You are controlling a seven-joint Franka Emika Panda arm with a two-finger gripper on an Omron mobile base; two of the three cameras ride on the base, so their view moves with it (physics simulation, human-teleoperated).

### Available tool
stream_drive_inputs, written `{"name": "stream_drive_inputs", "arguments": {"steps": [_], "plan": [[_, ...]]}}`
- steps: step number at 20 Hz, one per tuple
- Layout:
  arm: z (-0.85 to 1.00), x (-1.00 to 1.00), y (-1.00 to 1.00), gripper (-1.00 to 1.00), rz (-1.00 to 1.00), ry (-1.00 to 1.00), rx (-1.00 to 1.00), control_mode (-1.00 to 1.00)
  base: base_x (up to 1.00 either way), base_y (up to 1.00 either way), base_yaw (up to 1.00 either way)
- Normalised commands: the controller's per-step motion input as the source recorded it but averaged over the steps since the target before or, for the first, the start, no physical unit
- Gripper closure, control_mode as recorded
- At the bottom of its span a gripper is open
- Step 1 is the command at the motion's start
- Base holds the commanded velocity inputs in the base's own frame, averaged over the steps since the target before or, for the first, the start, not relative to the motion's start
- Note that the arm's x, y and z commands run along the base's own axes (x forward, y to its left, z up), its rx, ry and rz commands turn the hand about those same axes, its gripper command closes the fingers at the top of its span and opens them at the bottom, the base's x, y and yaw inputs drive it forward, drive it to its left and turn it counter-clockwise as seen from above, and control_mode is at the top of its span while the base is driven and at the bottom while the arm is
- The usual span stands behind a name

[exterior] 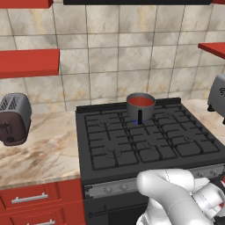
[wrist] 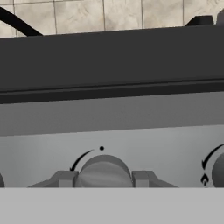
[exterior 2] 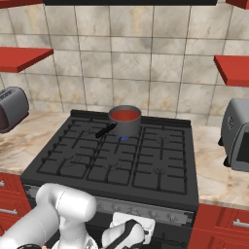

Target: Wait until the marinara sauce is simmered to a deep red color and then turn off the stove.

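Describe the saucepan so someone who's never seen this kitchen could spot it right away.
Find the wide black stove between the marble counters. At the back of its grates, in the middle, stands a small grey saucepan with a short dark handle. It is the one pot there, filled with red sauce.

Matt black stove (exterior: 145,145), grey metal saucepan (exterior: 140,107), marbled stone counter (exterior: 39,154).
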Motion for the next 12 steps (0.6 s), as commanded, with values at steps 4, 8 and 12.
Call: {"name": "stream_drive_inputs", "arguments": {"steps": [4, 8, 12], "plan": [[0.00, 0.00, -0.04, 1.00, -0.12, 0.03, 0.17, -1.00, 0.00, 0.00, 0.00], [0.00, 0.00, -0.01, 1.00, -0.14, 0.00, 0.15, -1.00, 0.00, 0.00, 0.00], [0.00, 0.00, -0.01, 1.00, -0.13, 0.00, 0.15, -1.00, 0.00, 0.00, 0.00]]}}
